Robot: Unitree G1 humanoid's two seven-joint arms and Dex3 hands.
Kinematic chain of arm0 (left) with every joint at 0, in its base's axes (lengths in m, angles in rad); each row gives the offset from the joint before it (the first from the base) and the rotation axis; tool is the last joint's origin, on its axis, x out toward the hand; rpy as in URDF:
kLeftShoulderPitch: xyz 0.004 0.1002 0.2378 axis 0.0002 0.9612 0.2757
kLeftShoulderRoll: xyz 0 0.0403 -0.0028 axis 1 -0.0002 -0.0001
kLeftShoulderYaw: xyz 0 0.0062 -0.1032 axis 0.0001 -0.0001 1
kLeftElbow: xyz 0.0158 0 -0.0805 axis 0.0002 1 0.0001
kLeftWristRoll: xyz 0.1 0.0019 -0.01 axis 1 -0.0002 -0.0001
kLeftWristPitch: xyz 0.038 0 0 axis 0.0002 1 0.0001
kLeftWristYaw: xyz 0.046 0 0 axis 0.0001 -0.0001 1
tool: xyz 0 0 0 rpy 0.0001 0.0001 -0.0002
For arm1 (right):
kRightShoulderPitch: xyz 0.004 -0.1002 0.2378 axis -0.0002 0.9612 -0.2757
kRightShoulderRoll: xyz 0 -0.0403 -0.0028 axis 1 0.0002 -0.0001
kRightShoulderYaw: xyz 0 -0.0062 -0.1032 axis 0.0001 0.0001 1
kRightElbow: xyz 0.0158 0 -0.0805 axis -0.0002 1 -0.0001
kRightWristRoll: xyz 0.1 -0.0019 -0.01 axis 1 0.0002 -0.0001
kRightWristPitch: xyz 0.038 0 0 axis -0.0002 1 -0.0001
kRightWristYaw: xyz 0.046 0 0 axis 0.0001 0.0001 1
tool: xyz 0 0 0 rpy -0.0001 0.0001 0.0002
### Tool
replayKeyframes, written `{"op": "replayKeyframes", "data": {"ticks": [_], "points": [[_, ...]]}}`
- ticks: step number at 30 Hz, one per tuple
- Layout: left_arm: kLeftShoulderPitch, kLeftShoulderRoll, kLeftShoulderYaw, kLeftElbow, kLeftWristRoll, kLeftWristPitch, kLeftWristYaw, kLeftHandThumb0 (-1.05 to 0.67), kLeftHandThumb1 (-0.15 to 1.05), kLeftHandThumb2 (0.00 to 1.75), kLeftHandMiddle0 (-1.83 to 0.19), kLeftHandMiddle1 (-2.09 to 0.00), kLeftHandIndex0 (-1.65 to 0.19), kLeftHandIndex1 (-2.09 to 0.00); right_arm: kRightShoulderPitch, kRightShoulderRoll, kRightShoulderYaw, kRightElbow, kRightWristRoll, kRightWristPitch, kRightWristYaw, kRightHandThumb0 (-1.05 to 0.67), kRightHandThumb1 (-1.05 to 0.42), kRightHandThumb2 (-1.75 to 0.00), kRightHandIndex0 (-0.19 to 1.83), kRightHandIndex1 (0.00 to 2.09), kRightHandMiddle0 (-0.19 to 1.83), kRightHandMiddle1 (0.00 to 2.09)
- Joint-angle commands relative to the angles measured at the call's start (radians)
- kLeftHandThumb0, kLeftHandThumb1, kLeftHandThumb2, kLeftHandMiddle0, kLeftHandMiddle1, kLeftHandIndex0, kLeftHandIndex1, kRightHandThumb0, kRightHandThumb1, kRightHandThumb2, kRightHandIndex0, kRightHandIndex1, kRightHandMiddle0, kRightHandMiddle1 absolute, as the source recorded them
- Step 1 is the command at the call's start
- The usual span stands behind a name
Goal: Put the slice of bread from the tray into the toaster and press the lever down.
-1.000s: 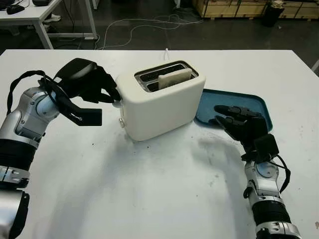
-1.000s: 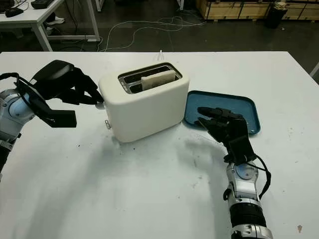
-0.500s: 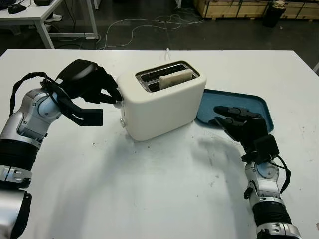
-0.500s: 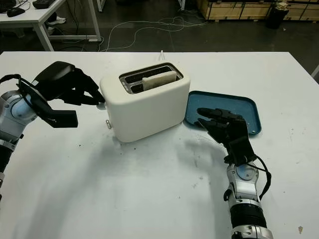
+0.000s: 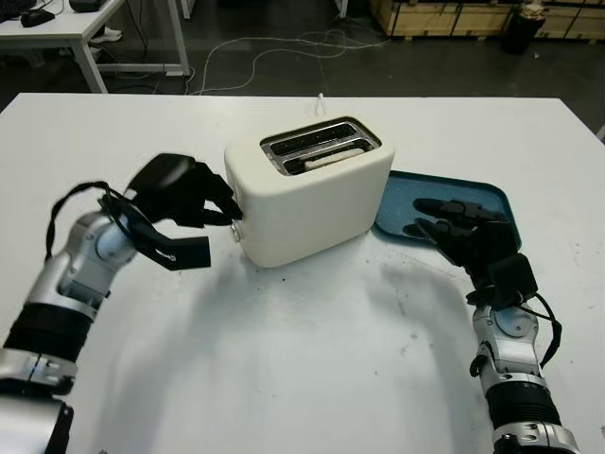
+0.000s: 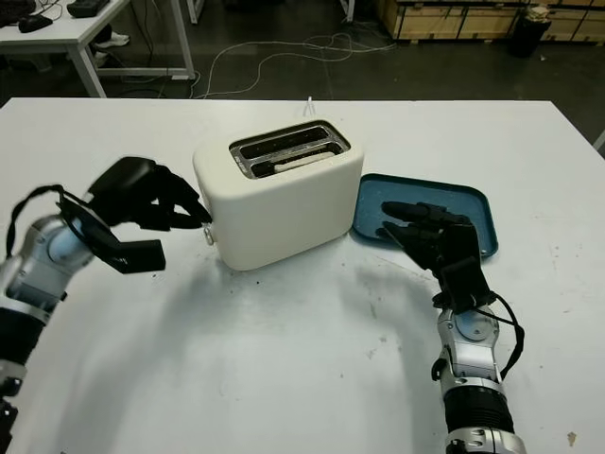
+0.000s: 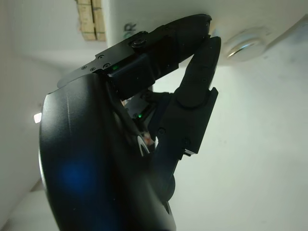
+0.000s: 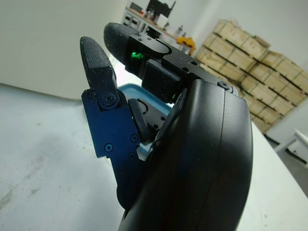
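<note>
The cream toaster stands mid-table. The slice of bread sits low in its near slot, only the top edge showing. My left hand is against the toaster's left end, fingers curled down over the lever, just above the round knob. In the left wrist view the fingertips touch the toaster wall beside that knob. The blue tray lies to the right of the toaster with nothing on it. My right hand is open, hovering over the tray's near edge.
The toaster's white cord runs off the far table edge. Bare white tabletop stretches in front of the toaster. Beyond the table are another desk, floor cables and wooden pallets.
My left hand has dropped down along the toaster's left end with the lever, and the bread has sunk from standing proud to nearly level with the slot. The right hand barely moved.
</note>
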Motion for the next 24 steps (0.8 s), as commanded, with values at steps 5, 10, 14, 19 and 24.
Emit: {"op": "replayKeyframes", "data": {"ticks": [5, 10, 14, 19, 24], "points": [[0.043, -0.148, -0.152, 0.165, 0.159, 0.045, 0.178, -0.30, 0.84, 0.01, -1.02, -0.85, -1.26, -0.01, 0.003, -0.023, -0.026, -0.007, -0.002, -0.005, -0.015, -0.42, -0.82, 0.00, 1.27, 0.19, 1.20, 0.00], [0.064, -0.247, -0.207, 0.325, 0.188, 0.101, 0.329, -0.30, 0.87, 0.01, -0.94, -1.06, -1.25, -0.01, 0.005, -0.024, -0.029, -0.004, -0.001, 0.004, -0.016, -0.43, -0.82, 0.00, 1.27, 0.19, 1.21, 0.00], [0.078, -0.247, -0.212, 0.355, 0.172, 0.120, 0.348, -0.27, 0.88, 0.01, -0.90, -1.12, -1.25, 0.00, 0.002, -0.023, -0.033, 0.005, 0.011, 0.006, -0.008, -0.42, -0.81, 0.00, 1.27, 0.19, 1.21, 0.00], [0.100, -0.214, -0.189, 0.324, 0.134, 0.120, 0.336, -0.26, 0.92, 0.01, -0.82, -1.26, -1.21, 0.00, 0.001, -0.023, -0.029, 0.012, 0.003, -0.002, -0.010, -0.43, -0.81, 0.00, 1.28, 0.19, 1.21, 0.00], [0.118, -0.167, -0.176, 0.231, 0.103, 0.069, 0.338, -0.28, 0.91, 0.00, -0.83, -1.28, -1.21, 0.00, 0.001, -0.013, -0.025, 0.006, 0.014, 0.004, -0.002, -0.43, -0.81, 0.00, 1.28, 0.19, 1.21, 0.00]]}}
